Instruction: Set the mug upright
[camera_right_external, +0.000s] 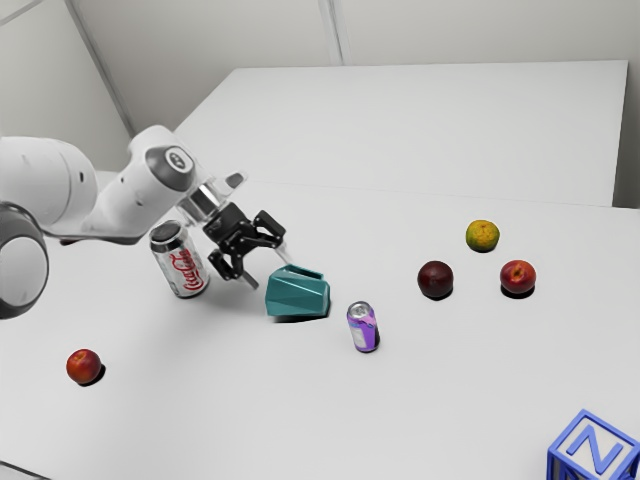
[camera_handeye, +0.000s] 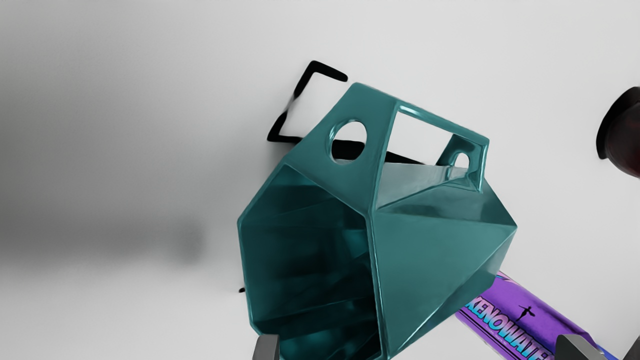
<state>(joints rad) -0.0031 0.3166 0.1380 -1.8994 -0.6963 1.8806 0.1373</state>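
A teal mug (camera_right_external: 297, 298) lies on its side on a white worktop (camera_right_external: 220, 400), its handle (camera_right_external: 305, 272) uppermost, as the spread fingers (camera_right_external: 250, 281) of a robot arm (camera_right_external: 135, 195) reach down just beside it. The wrist view shows the mug's open mouth (camera_handeye: 320, 250) facing the hand, with the two fingers (camera_handeye: 267, 347) well apart and nothing pinched between them; whether either one touches the mug cannot be told. A small purple drink can (camera_right_external: 362, 328) stands near the mug, toward the exterior view's right. A red-and-silver cola can (camera_right_external: 182, 262) is seen near the hand, on the exterior view's left. Also pictured are a red fruit (camera_right_external: 84, 366) at the exterior view's left and, across the worktop at the exterior view's right, a dark round fruit (camera_right_external: 435, 280), a yellow-green fruit (camera_right_external: 482, 236) and another red fruit (camera_right_external: 518, 277). A blue-and-white letter block (camera_right_external: 592, 448), marked with an N, sits in the near corner at the exterior view's right.
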